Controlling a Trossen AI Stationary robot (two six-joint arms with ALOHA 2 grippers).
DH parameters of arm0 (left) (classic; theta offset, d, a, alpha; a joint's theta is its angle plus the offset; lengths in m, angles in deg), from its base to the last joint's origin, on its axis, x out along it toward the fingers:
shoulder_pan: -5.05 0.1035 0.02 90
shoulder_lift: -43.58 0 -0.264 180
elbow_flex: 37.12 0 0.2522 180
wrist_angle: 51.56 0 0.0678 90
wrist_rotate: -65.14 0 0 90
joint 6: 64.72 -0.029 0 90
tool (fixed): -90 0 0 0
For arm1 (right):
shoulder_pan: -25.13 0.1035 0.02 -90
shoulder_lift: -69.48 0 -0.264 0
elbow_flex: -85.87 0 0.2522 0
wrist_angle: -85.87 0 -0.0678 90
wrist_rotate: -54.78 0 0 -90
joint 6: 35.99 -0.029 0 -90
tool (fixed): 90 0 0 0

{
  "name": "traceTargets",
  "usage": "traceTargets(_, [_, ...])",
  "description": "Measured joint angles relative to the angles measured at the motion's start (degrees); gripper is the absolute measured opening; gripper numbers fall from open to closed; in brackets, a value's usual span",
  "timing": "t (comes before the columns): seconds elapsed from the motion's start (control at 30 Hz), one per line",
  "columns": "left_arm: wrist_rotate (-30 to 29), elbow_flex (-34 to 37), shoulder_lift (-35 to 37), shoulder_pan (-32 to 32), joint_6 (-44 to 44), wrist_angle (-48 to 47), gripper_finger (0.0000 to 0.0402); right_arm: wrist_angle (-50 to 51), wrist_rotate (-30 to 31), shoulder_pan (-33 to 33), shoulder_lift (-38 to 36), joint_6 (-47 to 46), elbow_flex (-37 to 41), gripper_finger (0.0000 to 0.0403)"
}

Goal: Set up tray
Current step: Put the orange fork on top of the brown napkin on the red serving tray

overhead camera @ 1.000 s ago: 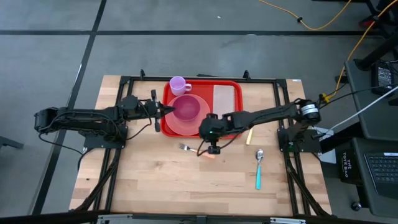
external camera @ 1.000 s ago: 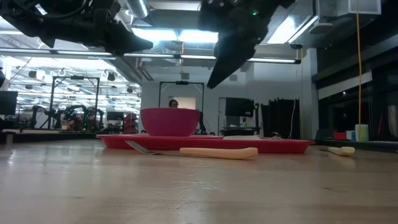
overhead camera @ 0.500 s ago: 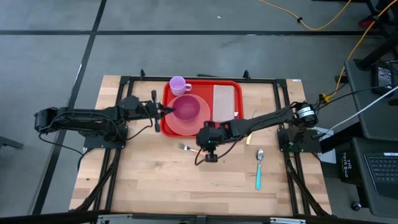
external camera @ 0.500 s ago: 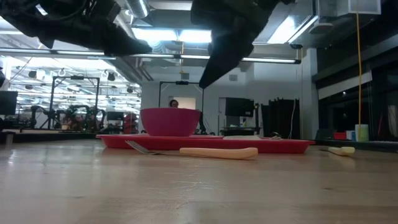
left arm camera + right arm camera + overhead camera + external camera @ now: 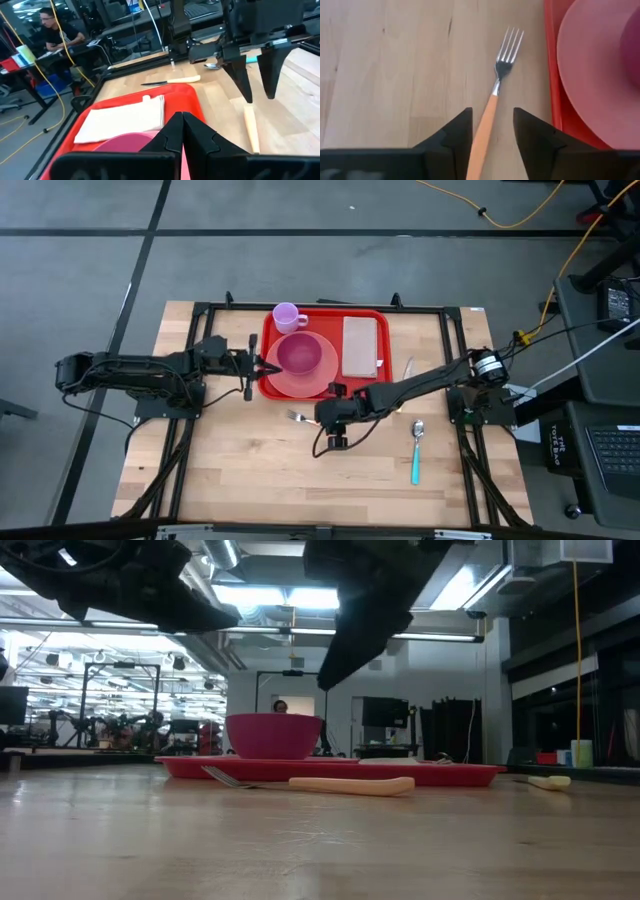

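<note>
Shifted since a second ago: right gripper, off the tray's near edge toward the table's centre and now over the fork; fingers, then nearly together, now parted. Left arm much as before.

Nearest the table's front edge: teal-handled spoon, alone on bare wood toward the right edge, untouched, presumably awaiting its turn.

Next, the fork, flat on the table just outside the tray's near rim, tines toward the tray's near left corner, pale orange handle running back under the gripper. In the right wrist view, handle seen passing between the two dark fingers, jaws apart on either side, nothing gripped. Straddle aligned along the handle; judged as a set-up for a pinch across its narrow width. Height above the fork not clear from the low view.

Beyond that, tray against the table's far edge, centred. On it: salmon plate carrying a magenta bowl at the left half, folded napkin at the right half, lilac cup at the far left corner. Knife on the wood just off the tray's right edge.

Left gripper at the tray's left edge, jaws closed, tips meeting over the plate beside the bowl; held well up and near, judged as steadying or merely parked. Contact with rim or plate not determinable.
</note>
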Motion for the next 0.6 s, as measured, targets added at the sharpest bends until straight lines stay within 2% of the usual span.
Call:
traceTargets(0.3, [0.00,0.02,0.00,0.00,-0.02,-1.31,0.0004,-0.87,-1.73,0.03,4.23,-5.34,-0.01,0.0185])
traceTargets(0.6, [0.02,0.02,0.00,-0.04,0.00,-1.44,0.0005,-0.93,-1.33,-0.03,7.46,-9.71,0.06,0.0190])
